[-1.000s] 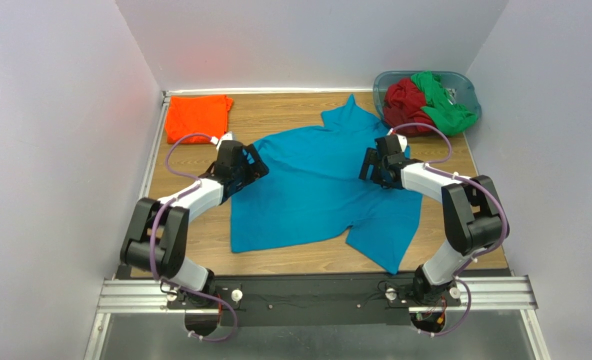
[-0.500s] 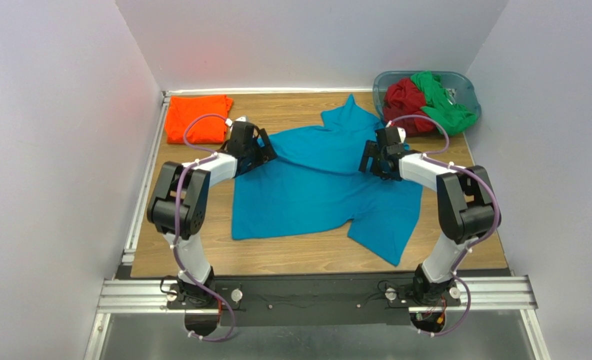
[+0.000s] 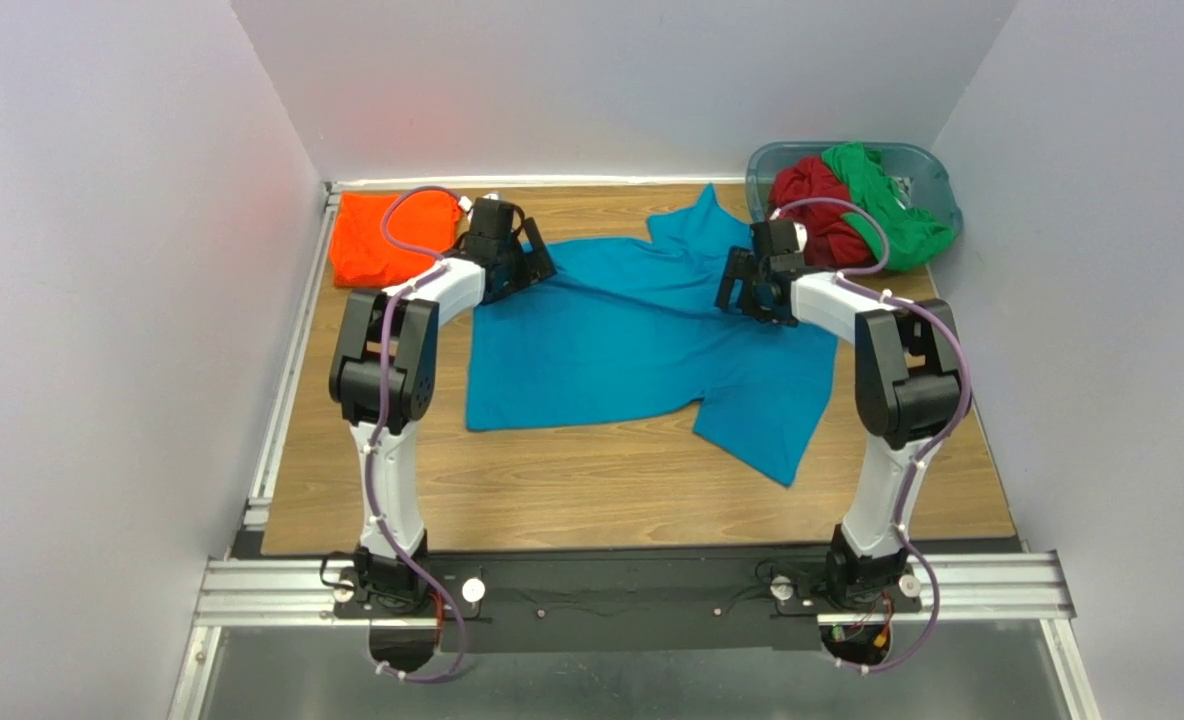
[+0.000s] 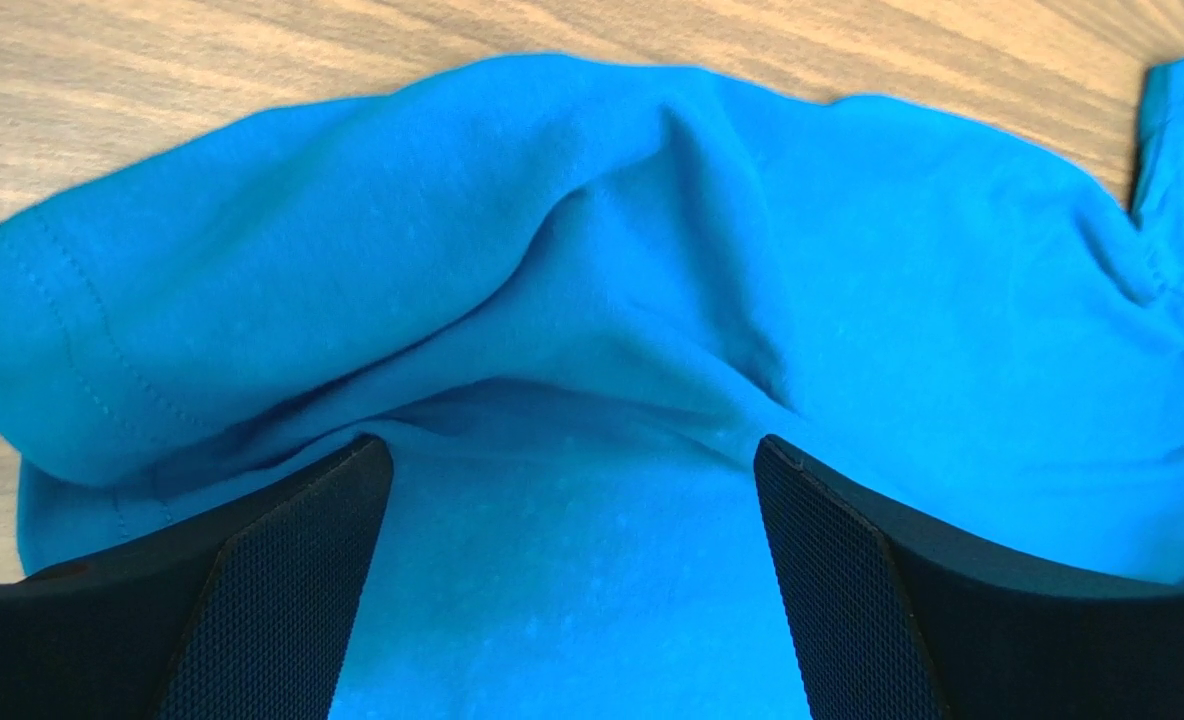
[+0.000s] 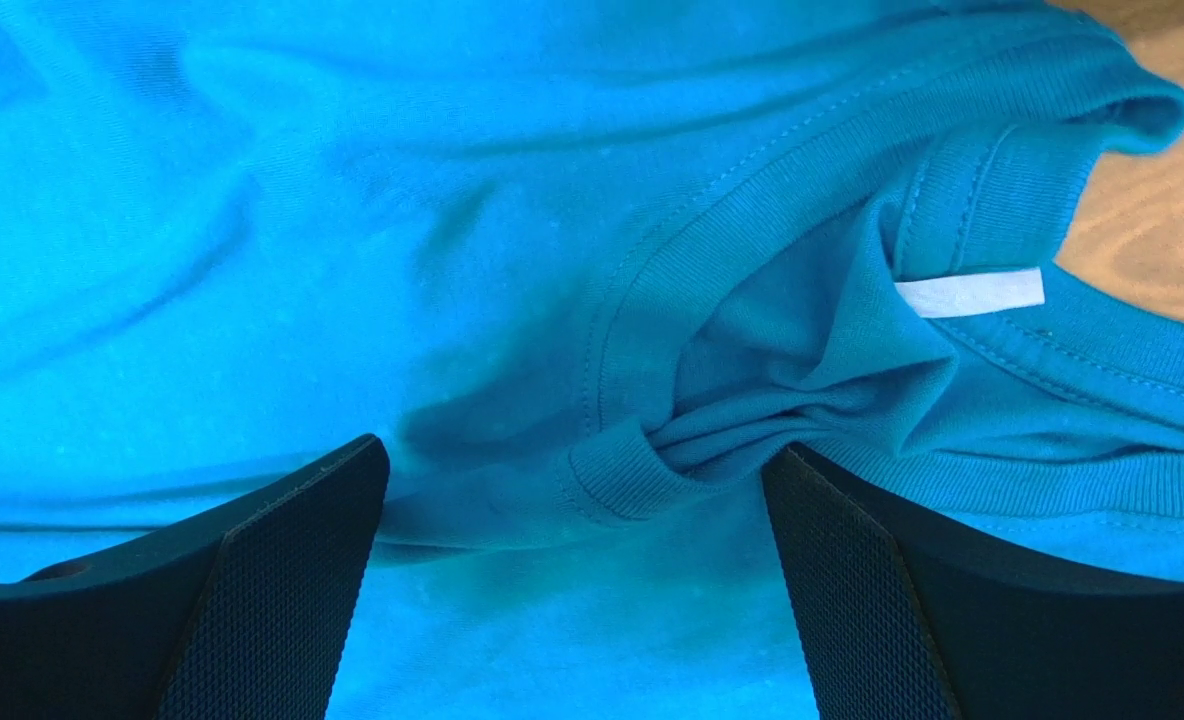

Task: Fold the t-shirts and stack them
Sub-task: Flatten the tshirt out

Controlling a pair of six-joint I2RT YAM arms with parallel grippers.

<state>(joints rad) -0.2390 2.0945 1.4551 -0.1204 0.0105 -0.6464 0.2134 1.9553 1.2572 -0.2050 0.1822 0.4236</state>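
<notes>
At six o'clock, nearest the arm bases, bare wood of the table (image 3: pixel 583 503). Just beyond, across the middle, the teal-blue t-shirt (image 3: pixel 628 360), spread open and not yet folded, one rumpled flap trailing toward five o'clock and a peak of cloth poking toward twelve. At its ten o'clock corner, the left gripper (image 3: pixel 511 263), jaws parted wide and set down astride a raised ridge of cloth beside the bottom hem, pinching nothing. At its two o'clock edge, the right gripper (image 3: pixel 748 285), likewise splayed, straddling the bunched collar (image 5: pixel 733 270) and its white label (image 5: pixel 969 293), clamped on nothing. Farther off, at eleven o'clock in the far corner, the bright orange t-shirt (image 3: pixel 380 237), lying as a flat, tidy rectangle and seemingly finished. Farthest, at one o'clock, the grey-blue tub (image 3: pixel 932 168), holding the dark red t-shirt (image 3: pixel 809 195) and the green t-shirt (image 3: pixel 881 207), both crumpled and unstarted. By this reckoning: one of four folded, a second laid out but short of its first fold, two waiting, nothing stacked yet. Probably needed first: smoothing the teal cloth flat.
</notes>
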